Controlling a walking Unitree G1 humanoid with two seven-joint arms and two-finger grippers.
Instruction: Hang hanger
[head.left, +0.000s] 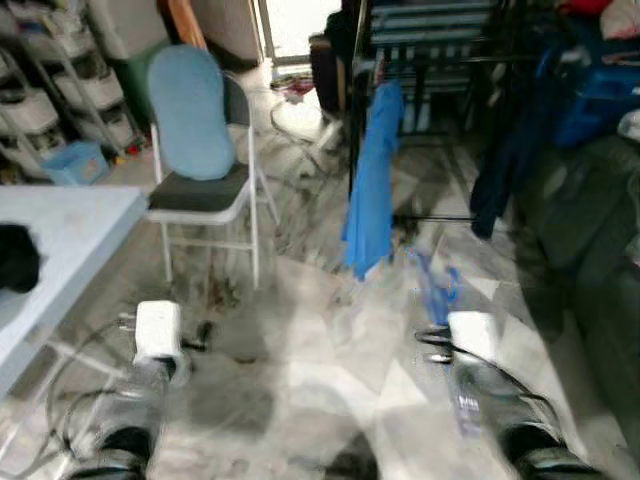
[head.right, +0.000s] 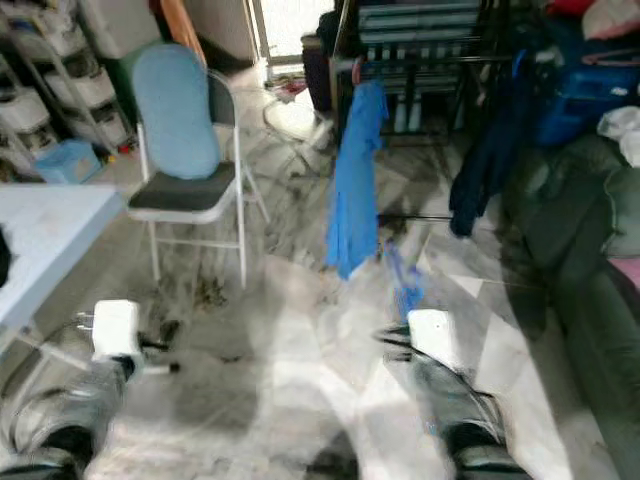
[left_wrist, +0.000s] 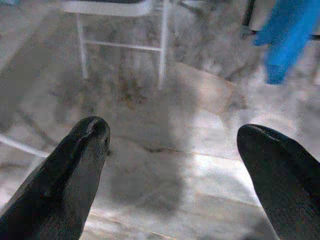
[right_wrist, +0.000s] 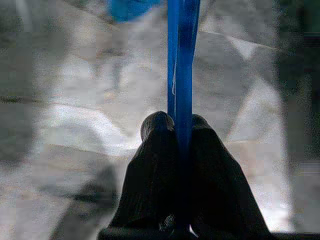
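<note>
The thin blue plastic hanger (right_wrist: 182, 65) is being pinched between the pressed-together black fingers (right_wrist: 220, 170) of the right gripper (right_wrist: 179, 125), low over the pale marbled floor (head.left: 330, 370). The left gripper (left_wrist: 175, 145) is being held spread wide and empty above the same floor. The step in hand is judged to be the carry toward the rail. The hanger's long axis is running forward, away from the wrist, toward the dark metal clothes rack (head.left: 440, 60), where a long blue garment (head.left: 372, 185) is hanging; which end is leading cannot be told through the blur. The next move is judged to call for raising the hanger and hooking it over the rail. A white folding chair with a light blue cushion (head.left: 200, 130) is standing well apart, to the left.
</note>
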